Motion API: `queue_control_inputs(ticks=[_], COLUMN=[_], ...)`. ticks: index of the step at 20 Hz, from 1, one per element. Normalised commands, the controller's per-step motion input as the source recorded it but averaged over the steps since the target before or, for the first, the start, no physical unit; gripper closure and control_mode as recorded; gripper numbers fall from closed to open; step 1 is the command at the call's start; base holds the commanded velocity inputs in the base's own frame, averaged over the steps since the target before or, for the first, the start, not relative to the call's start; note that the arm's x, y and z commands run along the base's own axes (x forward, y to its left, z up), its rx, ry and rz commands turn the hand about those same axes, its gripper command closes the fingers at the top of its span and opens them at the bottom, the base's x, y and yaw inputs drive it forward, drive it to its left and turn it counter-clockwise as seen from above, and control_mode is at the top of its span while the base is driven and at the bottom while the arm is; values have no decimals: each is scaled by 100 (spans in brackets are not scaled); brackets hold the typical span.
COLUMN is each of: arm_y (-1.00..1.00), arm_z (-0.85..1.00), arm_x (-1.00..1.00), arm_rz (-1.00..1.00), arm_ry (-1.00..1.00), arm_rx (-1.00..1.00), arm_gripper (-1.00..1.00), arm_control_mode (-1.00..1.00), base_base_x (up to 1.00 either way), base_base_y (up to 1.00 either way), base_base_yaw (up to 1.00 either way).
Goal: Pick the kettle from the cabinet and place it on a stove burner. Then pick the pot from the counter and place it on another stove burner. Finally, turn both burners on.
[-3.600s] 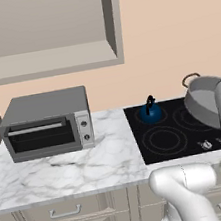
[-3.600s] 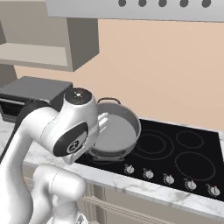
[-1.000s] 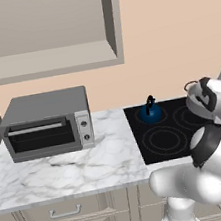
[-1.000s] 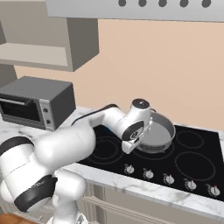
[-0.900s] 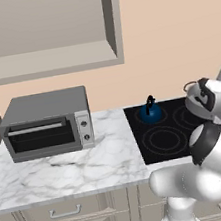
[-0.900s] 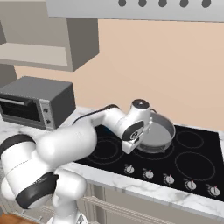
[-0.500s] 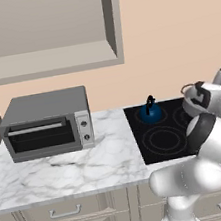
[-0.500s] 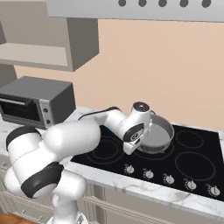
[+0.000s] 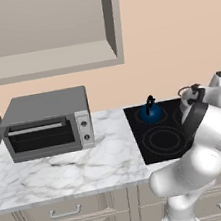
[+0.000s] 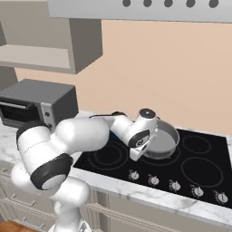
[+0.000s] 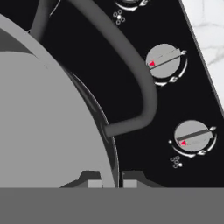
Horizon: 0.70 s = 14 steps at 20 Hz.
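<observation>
The toaster oven [image 9: 46, 123] stands well left on the counter [image 9: 66, 170], the pot [image 10: 159, 139], lower than a second ago, is held just above the cooktop [image 10: 199, 167] behind its knobs [image 11: 165, 62], rim pinched by the closed gripper [image 11: 109, 183], and the kettle [image 9: 150, 111] occupies a rear burner.

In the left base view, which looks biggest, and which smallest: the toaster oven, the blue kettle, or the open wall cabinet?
1. Wall cabinet, the largest.
2. Toaster oven.
3. Kettle, by far the smallest, though it stands a little farther back.
</observation>
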Motion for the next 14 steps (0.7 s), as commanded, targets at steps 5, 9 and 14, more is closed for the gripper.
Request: queue_control_inputs(ticks=[5,9,14], arm_y=[-9,-3,-5], arm_z=[-17,-16,-15], arm_x=[12,11,5], arm_rz=[0,0,0], arm_ry=[0,1,0], arm_rx=[0,0,0], arm_gripper=[100,100,100], arm_control_mode=[-100,-100,-100], base_base_x=[0,0,0], base_base_y=[0,0,0], base_base_yaw=[0,0,0])
